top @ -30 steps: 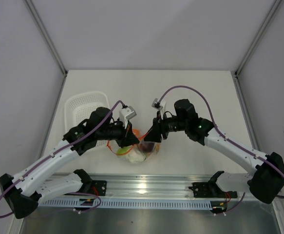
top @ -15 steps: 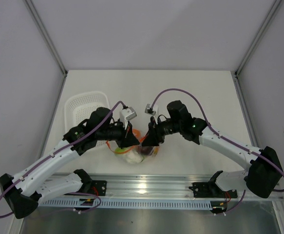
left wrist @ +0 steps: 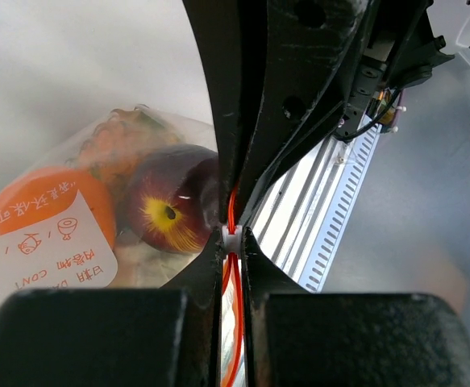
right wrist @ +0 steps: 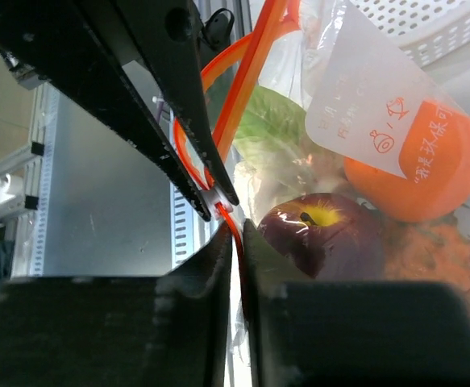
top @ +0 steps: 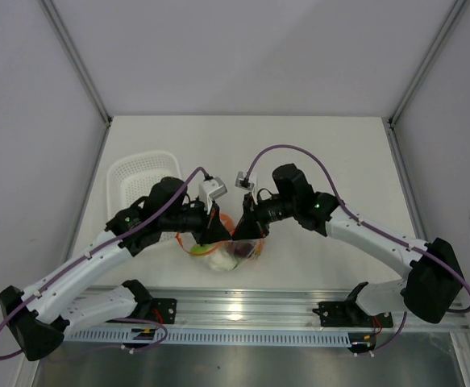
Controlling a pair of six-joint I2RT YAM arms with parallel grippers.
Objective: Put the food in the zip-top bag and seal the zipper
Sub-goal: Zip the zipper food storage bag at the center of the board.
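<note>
The zip-top bag lies between the two arms at the table's near edge. In it are a dark red-purple piece, a round orange fruit, the pineapple and a pale green leafy vegetable. My left gripper is shut on the red-orange zipper, pinching its white slider. My right gripper is shut on the same zipper strip, tip to tip with the left gripper. In the top view the right gripper almost touches it.
A white mesh basket stands left of the bag, behind the left arm; it also shows in the right wrist view. A metal rail runs along the near edge. Side walls close in the table.
My right gripper has moved left along the zipper until it meets the left gripper. The left arm and the bag have hardly moved.
</note>
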